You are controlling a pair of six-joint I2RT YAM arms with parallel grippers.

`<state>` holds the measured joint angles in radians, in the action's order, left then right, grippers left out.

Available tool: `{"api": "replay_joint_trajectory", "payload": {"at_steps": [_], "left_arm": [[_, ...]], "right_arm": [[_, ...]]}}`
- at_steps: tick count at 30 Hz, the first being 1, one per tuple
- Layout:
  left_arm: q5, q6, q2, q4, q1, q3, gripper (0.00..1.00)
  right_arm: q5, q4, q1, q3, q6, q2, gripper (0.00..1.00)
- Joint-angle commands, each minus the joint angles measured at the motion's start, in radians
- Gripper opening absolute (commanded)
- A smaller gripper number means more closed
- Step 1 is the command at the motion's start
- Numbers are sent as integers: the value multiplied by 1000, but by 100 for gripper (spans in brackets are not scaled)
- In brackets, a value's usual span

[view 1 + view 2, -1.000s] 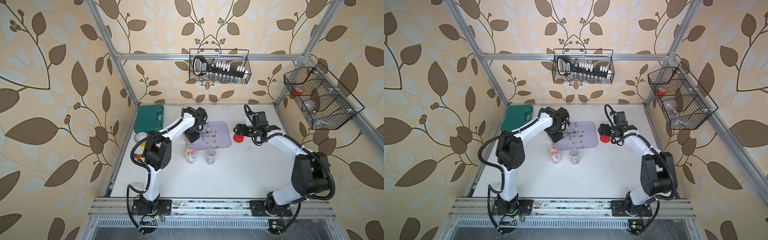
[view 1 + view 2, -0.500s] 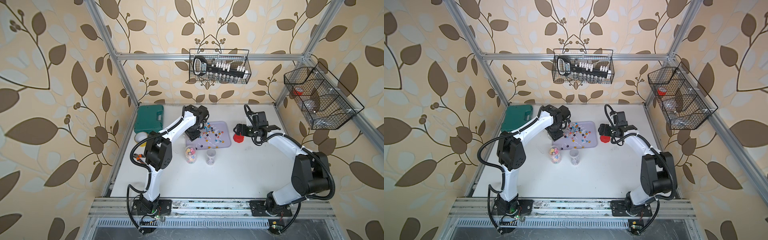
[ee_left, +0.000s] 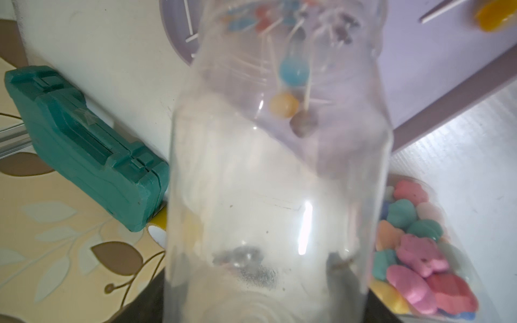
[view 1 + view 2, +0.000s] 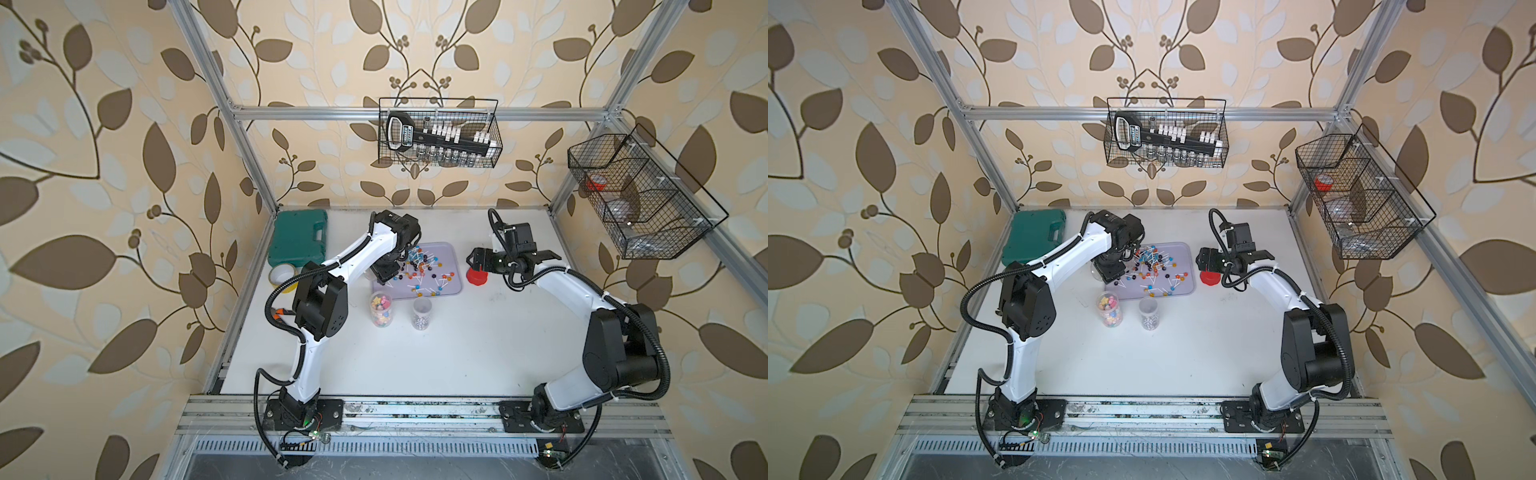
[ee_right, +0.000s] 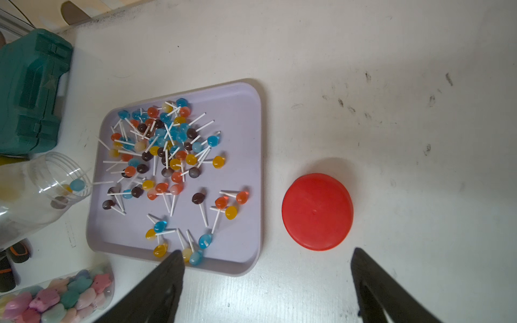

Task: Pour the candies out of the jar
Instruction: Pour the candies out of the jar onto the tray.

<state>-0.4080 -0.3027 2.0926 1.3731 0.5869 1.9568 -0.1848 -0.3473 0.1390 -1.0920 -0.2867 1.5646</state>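
While the left fingers (image 3: 142, 304) clamp the clear jar (image 5: 42, 193), tipped with its mouth at the lavender tray (image 5: 246, 112) edge, most lollipops (image 5: 165, 156) lie scattered on the tray. A few sit by the jar mouth. Right fingers (image 5: 167, 279) are spread apart and empty over the counter (image 5: 391, 112), near the red lid (image 5: 317, 211) beside the tray.

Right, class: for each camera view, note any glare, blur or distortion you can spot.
Left wrist view: the clear jar is soft, with a white glare streak. Right wrist view: lollipops and red lid sharp, right gripper dark and blurred. In both top views: even light, frame posts splayed by the wide lens.
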Motion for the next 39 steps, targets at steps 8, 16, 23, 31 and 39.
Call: {"api": "replay_joint_trajectory", "payload": {"at_steps": [8, 16, 23, 31, 39], "left_arm": [[-110, 43, 17, 102, 26, 33, 65], [-89, 50, -34, 83, 28, 19, 65], [88, -2, -189, -143, 25, -113, 65], [373, -91, -282, -358, -41, -254, 65], [807, -155, -362, -525, -110, -388, 64]], "right_arm": [[-15, 0, -3, 15, 14, -10, 89], [-8, -12, -4, 11, 21, -6, 89], [-47, -13, -4, 3, 33, -19, 89], [-173, 10, -4, -21, 36, -86, 88], [-438, 45, 2, -82, 34, -142, 84]]}}
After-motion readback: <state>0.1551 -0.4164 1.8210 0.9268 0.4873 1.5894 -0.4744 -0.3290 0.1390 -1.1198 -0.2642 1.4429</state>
